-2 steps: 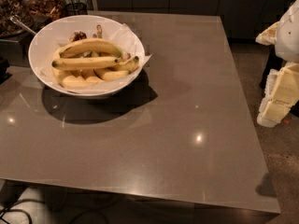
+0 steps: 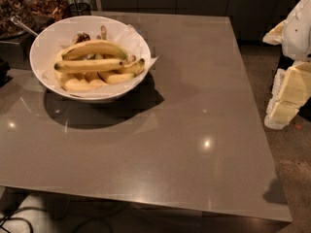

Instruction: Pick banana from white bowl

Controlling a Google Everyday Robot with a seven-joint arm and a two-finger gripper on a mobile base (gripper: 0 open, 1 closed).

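Banana point(image 2: 90, 65) lies across the white bowl point(image 2: 46, 40) atop other bananas point(image 2: 115, 76), well left of my gripper point(image 2: 286, 98), which hangs beyond the table point(image 2: 194, 130) edge; it is open and empty.

White arm point(image 2: 300, 30) there at the far right, and it was smooth and rounded, a glossy shell with a tan-edged flap poking out leftward near the top. Below it was the gripper point(image 2: 287, 100), well off the right side of the table point(image 2: 194, 110). It was blocky and pale cream-yellow, built in stepped slabs. A whiter ribbed strip ran down its left flank, its lowest block was paler, and a dark gap split it from the shell above.
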